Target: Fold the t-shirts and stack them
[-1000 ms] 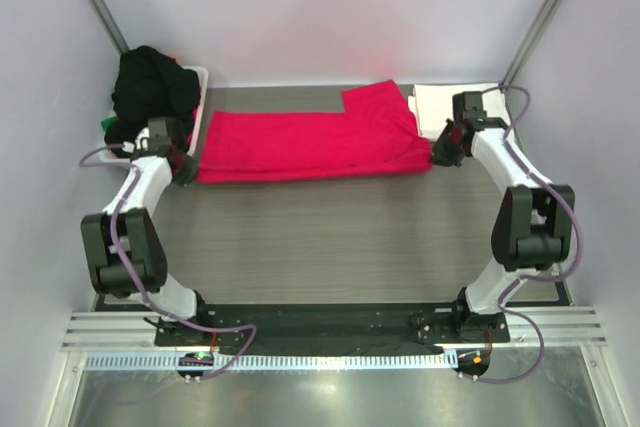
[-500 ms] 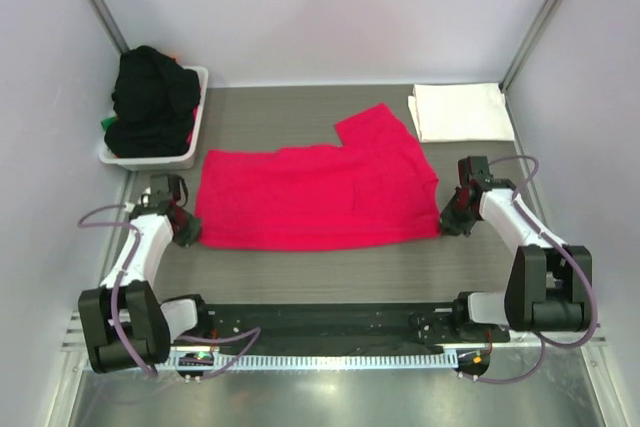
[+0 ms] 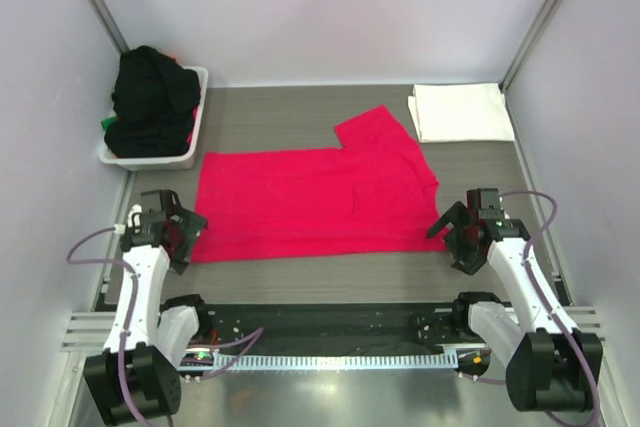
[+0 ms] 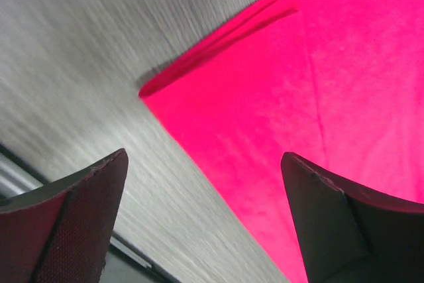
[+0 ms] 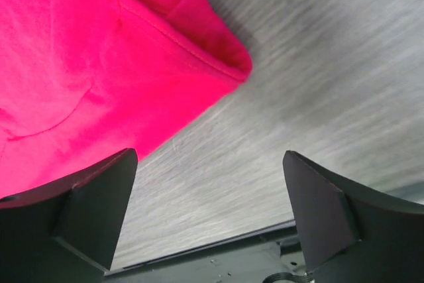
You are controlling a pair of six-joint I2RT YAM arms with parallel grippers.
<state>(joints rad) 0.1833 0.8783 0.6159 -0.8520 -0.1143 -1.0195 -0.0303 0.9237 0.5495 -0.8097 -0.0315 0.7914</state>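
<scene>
The pinkish-red t-shirt [image 3: 310,202] lies spread flat on the table, one sleeve pointing toward the far right. My left gripper [image 3: 188,239] stands open just off its near-left corner, and the left wrist view shows that corner [image 4: 318,84] lying flat between and beyond the open gripper [image 4: 204,157]. My right gripper [image 3: 448,245] is open beside the near-right corner; in the right wrist view the gripper [image 5: 209,155] holds nothing and the shirt's edge [image 5: 99,64] lies up-left of it. A white folded t-shirt [image 3: 460,112] rests at the far right. Black t-shirts [image 3: 150,97] are heaped in the basket.
The white basket [image 3: 150,159] stands at the far left corner, with slivers of green [image 3: 107,125] and orange [image 3: 175,55] cloth showing by the black heap. The table's dark near edge [image 5: 218,256] runs close below both grippers. Grey walls enclose the table.
Both arms drew the red shirt toward the near edge and laid it flat. Both grippers then opened and let go of its near corners.
</scene>
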